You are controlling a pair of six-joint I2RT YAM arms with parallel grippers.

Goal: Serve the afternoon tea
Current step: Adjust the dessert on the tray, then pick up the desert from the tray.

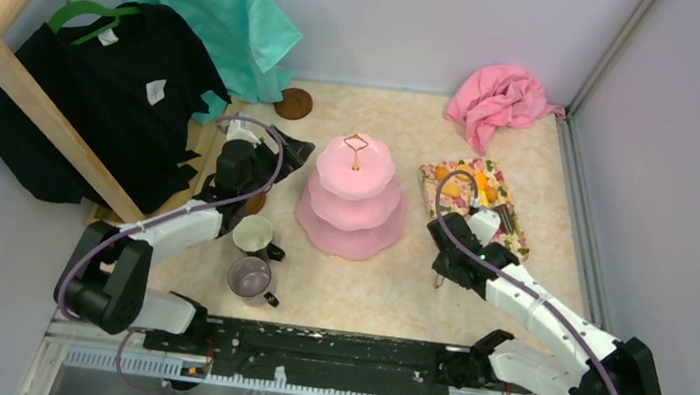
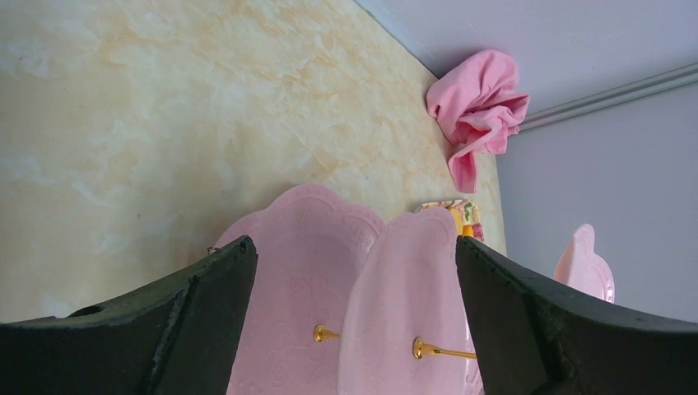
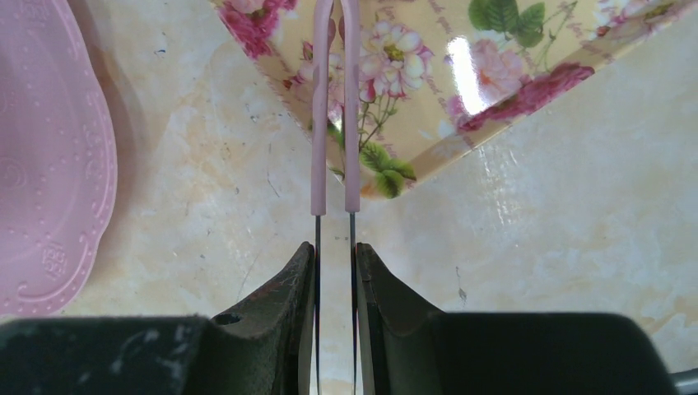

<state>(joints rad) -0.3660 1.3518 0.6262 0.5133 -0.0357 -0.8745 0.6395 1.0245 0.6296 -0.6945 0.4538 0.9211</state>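
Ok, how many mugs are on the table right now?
2: a white mug left of the pink cake stand, and a grey-purple mug beside it, toward the near edge. More may be hidden.

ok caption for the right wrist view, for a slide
Right pincer clamps pink-sleeved tongs, their joined end over the floral tray's corner, cake stand's rim at left.

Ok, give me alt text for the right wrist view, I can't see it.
The right gripper is shut on slim tongs, whose pink-sleeved arms reach over the corner of the floral mat. The pink cake stand shows its rim at the left, on the marbled table.
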